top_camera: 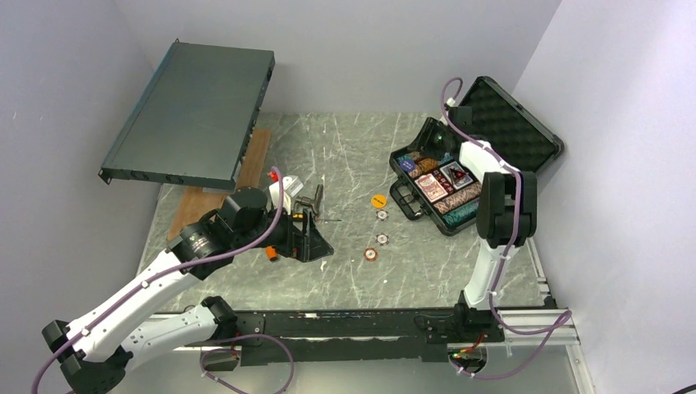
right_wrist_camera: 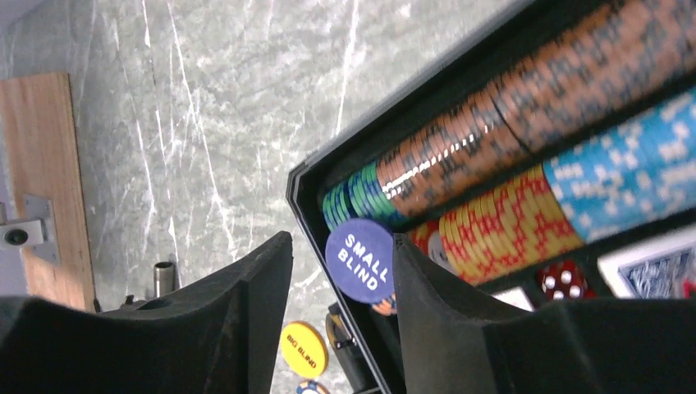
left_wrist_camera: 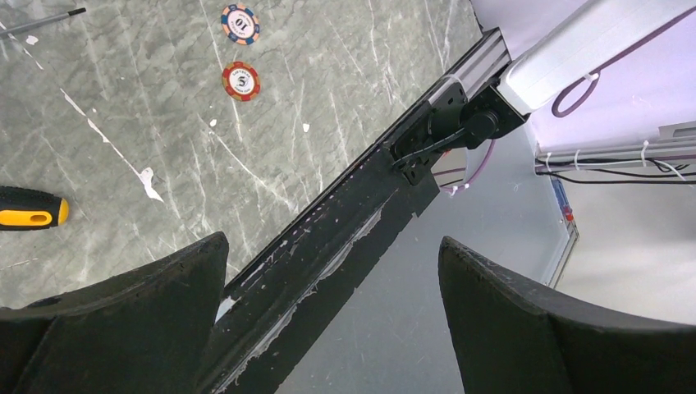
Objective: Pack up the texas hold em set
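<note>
The right gripper (right_wrist_camera: 341,246) hung with its jaws parted over a corner of the black hard plastic case (right_wrist_camera: 361,141). A round blue "SMALL BLIND" dealer button (right_wrist_camera: 359,259) sat below the open fingers, clear of both, so nothing was clamped. Just beyond it, rows of striped poker chips (right_wrist_camera: 460,139) lay on edge in the case's slots, with a red die (right_wrist_camera: 560,279) and a blue card deck (right_wrist_camera: 648,275) alongside.

The case lay at the table's right side, near the wall, its foam-lined lid raised toward the back corner. To its left an open stretch of grey marbled tabletop (top_camera: 345,148) carried a round yellow "BIG BLIND" button (top_camera: 378,199) and three loose striped chips (top_camera: 382,239), all apart from the case.

The left gripper (left_wrist_camera: 332,246) hung over the table's left half, spread wide and empty. The black rail (left_wrist_camera: 312,263) along the near edge showed between its fingers, and a black-and-yellow-handled screwdriver (left_wrist_camera: 29,208) lay off to one side.
</note>
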{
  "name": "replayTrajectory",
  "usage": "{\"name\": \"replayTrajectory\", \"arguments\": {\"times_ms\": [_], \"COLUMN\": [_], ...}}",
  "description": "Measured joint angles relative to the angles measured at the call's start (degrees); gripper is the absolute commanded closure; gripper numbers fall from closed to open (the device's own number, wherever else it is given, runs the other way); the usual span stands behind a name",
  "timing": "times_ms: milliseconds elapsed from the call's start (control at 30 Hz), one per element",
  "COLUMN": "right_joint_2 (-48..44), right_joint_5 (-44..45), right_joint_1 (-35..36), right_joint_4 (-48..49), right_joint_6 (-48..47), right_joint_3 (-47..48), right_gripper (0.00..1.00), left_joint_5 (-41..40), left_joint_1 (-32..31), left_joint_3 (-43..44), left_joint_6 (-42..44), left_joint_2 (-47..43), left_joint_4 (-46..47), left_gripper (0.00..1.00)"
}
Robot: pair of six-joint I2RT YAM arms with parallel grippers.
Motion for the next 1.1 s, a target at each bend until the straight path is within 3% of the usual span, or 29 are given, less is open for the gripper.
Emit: {"name": "replayTrajectory", "arguments": {"times_ms": [267,600,1100], "right_joint_2": [7.06,10.51,10.62], "right_joint_5": [-4.7,-8.81,-11.34], "right_joint_1": [-0.63,-1.01,-1.46], "right_joint_4": [-5.66,-8.09,-7.78], "right_joint_6": [-7.37,-10.88,-11.74], "right_joint_3": [7.39,9.77,9.81], "right_gripper": [0.45,0.48,0.69], "left_joint_5": [0.07,0.28,0.46], "left_joint_1": [0.0,0.0,0.0], "left_joint_3": [0.66,0.98,0.98], "left_joint_6": [0.04,0.22,0.2], "left_joint_2": [0.81,1.07,1.07], "left_joint_4": [-0.02,-0.02,-0.04], "left_gripper": [0.01,0.01,0.01]}}
